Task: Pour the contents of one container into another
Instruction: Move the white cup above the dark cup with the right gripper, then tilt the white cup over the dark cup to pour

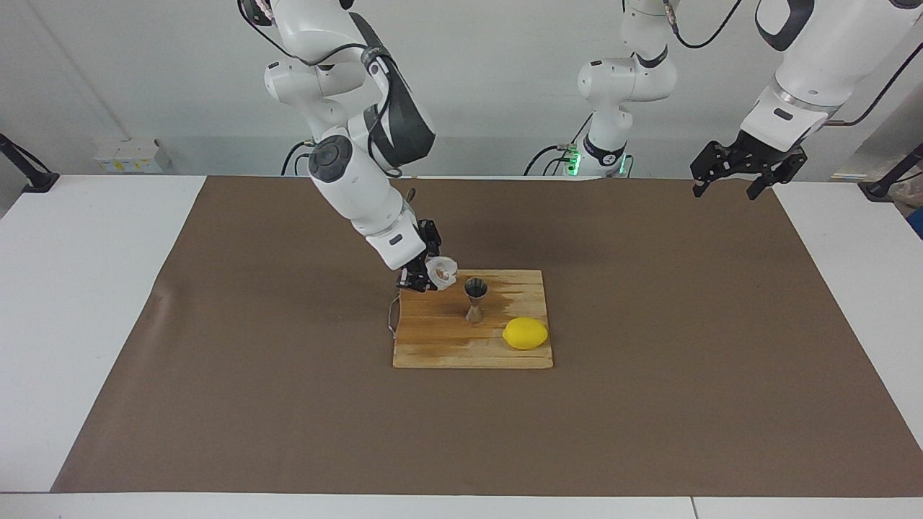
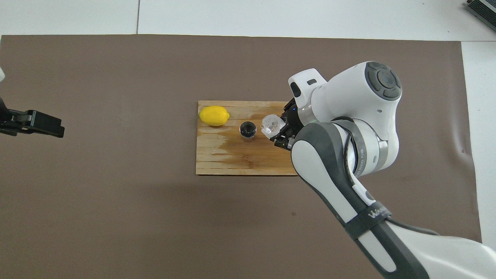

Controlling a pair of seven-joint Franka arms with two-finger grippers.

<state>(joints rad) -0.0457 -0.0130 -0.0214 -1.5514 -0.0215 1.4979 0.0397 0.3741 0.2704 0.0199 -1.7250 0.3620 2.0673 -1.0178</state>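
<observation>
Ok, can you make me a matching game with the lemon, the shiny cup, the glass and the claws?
Things:
1. lemon
2. steel jigger
3. glass tumbler
4. left claw

Places or states:
a. held tilted in the right claw
b. standing upright in the middle of the wooden board
c. waiting up in the air, holding nothing
d. lying at the board's corner toward the left arm's end

Pairs: 1-d, 2-b, 3-a, 4-c
</observation>
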